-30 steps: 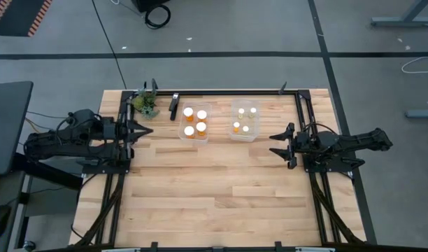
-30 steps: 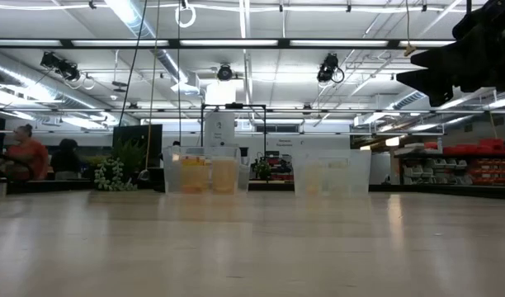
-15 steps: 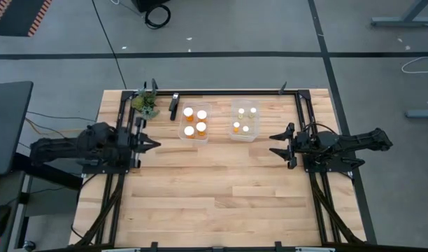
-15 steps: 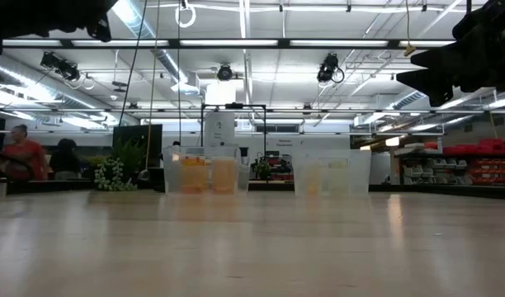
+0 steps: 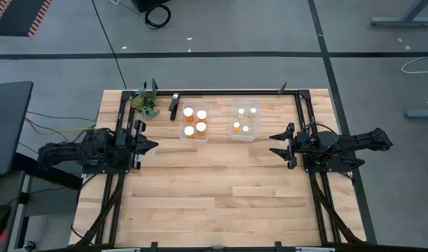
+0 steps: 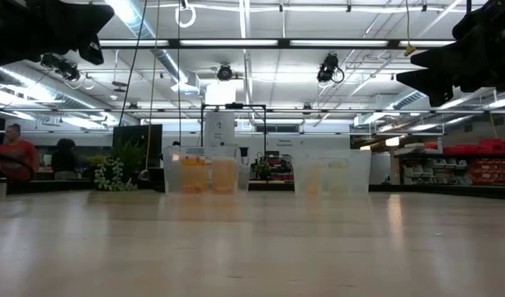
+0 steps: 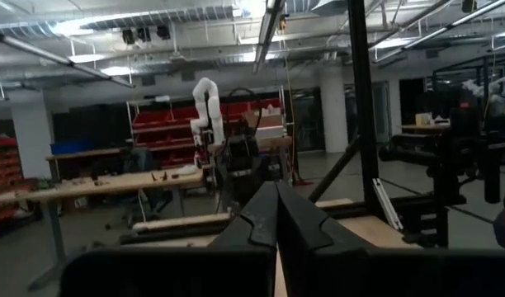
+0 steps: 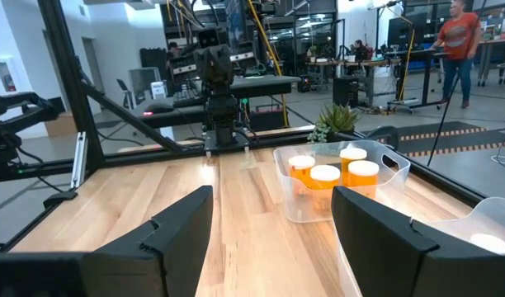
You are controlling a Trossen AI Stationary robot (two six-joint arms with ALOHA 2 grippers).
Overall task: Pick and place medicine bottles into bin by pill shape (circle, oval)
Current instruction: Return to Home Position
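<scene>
Several orange medicine bottles with white caps stand upright in a clear bin at the table's far middle; they also show in the right wrist view. Several smaller pale bottles stand in a second clear bin to its right. My left gripper is shut and empty, left of the bins. My right gripper is open and empty, right of the bins, pointing toward the table's left. In the wrist views my left fingers meet and my right fingers stand wide apart.
A small potted plant and a dark object stand at the far left by the frame rail. Bare wood fills the table's near half. People show in the room beyond, one in the low view, one in the right wrist view.
My left gripper has gone down toward the table, staying shut, and its arm has come into the low view at the upper left. The bottles and bins have stayed where they were.
</scene>
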